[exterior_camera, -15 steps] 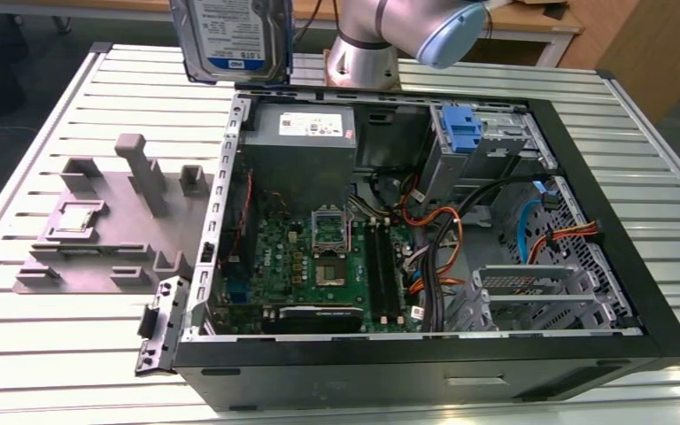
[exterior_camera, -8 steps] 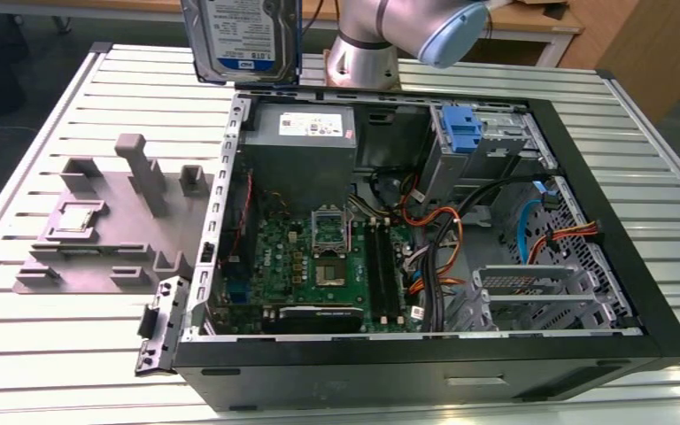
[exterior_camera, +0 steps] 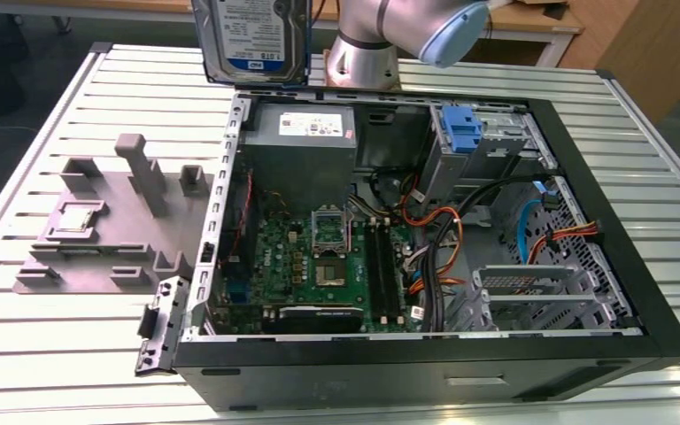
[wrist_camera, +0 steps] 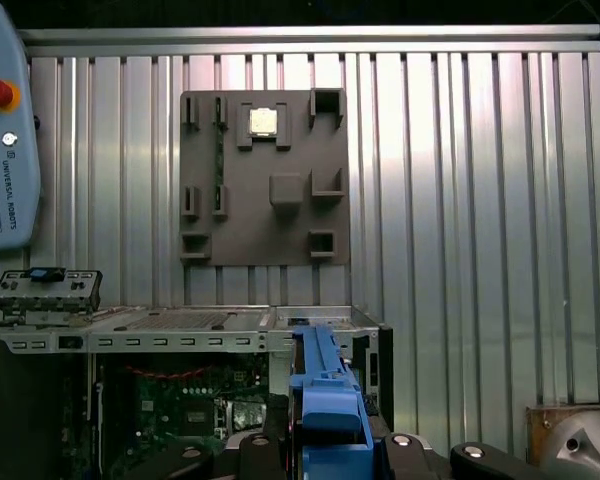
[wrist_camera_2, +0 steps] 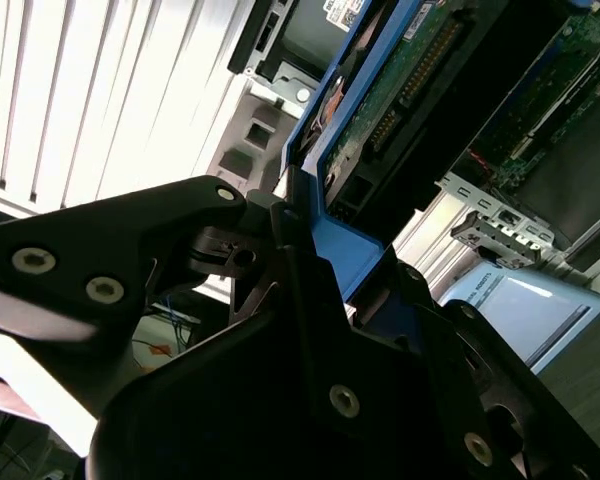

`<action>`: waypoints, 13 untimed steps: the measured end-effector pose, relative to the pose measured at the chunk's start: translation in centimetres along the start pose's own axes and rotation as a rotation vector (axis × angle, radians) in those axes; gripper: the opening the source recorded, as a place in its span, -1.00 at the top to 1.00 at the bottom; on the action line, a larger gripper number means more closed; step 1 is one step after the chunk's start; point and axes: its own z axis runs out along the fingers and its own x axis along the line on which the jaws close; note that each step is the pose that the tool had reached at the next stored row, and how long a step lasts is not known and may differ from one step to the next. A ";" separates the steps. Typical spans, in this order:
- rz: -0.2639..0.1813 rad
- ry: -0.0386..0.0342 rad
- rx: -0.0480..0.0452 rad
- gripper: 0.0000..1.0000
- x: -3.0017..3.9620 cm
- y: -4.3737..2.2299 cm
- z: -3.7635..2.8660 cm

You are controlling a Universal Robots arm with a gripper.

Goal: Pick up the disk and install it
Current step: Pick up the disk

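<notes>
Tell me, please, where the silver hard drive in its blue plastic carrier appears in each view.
Exterior view: silver hard drive, upright at the top edge.
Second wrist view: the drive clamped in the black gripper.
First wrist view: its blue carrier, edge-on.
Shared landmark: grey moulded fixture plate.

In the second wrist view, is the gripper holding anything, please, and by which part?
The gripper holds the disk, clamped on one edge of its blue carrier.
</notes>
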 end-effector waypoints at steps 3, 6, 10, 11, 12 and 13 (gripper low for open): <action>0.000 0.0000 0.0000 0.25 -0.01 -0.31 -0.01; 0.000 0.0001 0.0000 0.25 -0.02 -0.62 -0.02; 0.000 0.0000 0.0000 0.25 -0.04 -1.08 -0.03; 0.000 0.0000 0.0000 0.25 -0.04 -1.21 -0.03; 0.000 0.0000 0.0000 0.25 -0.05 -1.34 -0.04; 0.000 0.0000 0.0000 0.25 -0.05 -1.48 -0.04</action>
